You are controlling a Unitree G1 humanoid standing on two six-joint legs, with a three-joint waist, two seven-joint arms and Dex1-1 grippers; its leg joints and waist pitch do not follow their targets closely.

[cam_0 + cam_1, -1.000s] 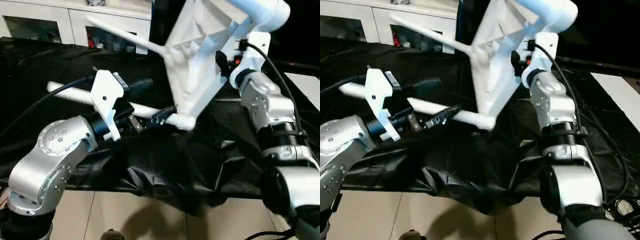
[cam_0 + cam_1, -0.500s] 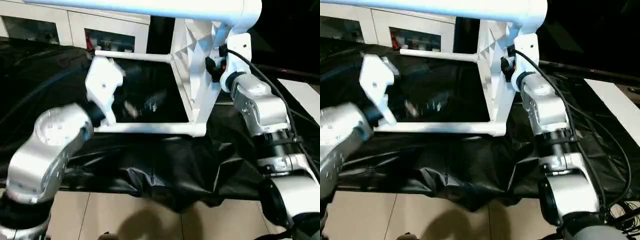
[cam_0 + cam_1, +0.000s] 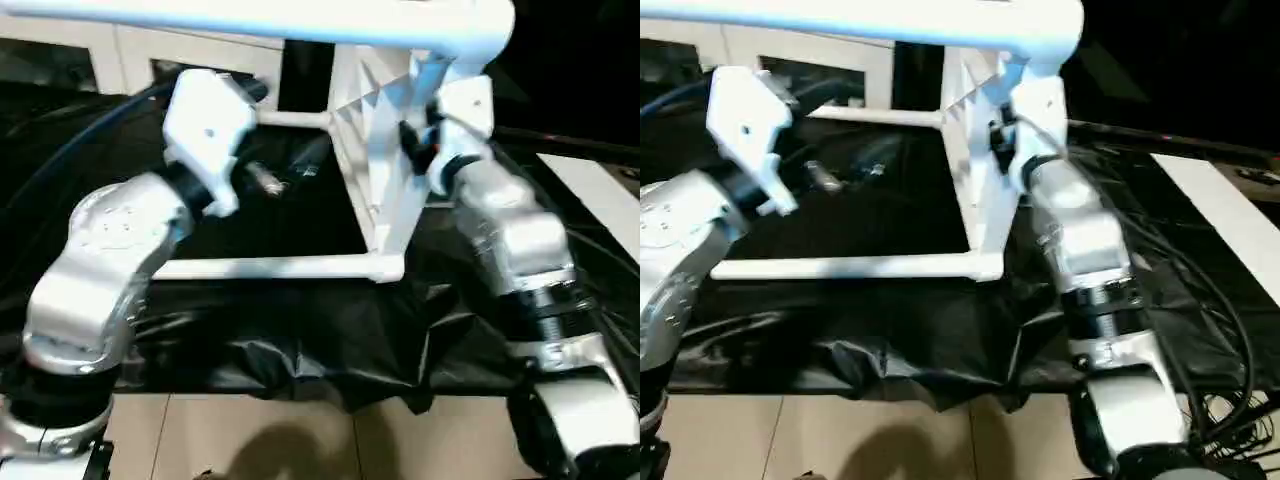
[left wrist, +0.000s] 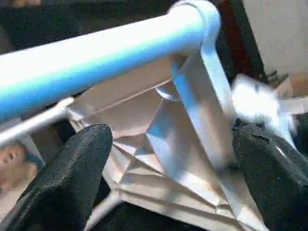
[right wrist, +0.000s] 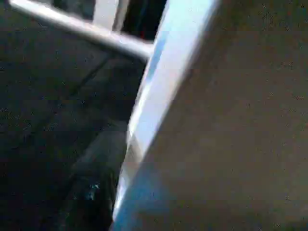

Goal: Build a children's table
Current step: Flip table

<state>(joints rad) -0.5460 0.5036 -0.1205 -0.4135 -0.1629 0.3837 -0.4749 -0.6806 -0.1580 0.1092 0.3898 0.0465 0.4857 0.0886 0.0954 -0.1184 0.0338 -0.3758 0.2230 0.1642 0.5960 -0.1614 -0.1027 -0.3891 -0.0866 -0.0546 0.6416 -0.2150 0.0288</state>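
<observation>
The children's table stands on its edge on the black cloth, its white top upright with the ribbed underside facing left. Three legs point left from it: one across the top of the view, one far behind, one lying low on the cloth. My left gripper hangs open in the air between the legs, touching nothing; its black fingers stand wide apart, facing the ribbed underside. My right gripper is closed on the top's near side edge, near the upper corner socket.
Crumpled black cloth covers the work surface and hangs over its front edge. A white cabinet with glass doors stands behind. A white slab lies at the right. Black cables trail beside my right arm. Tiled floor lies below.
The table swung from a tilt to standing on edge with its legs level, pointing left. My left gripper left the lower leg and rose between the legs. The view also shifted.
</observation>
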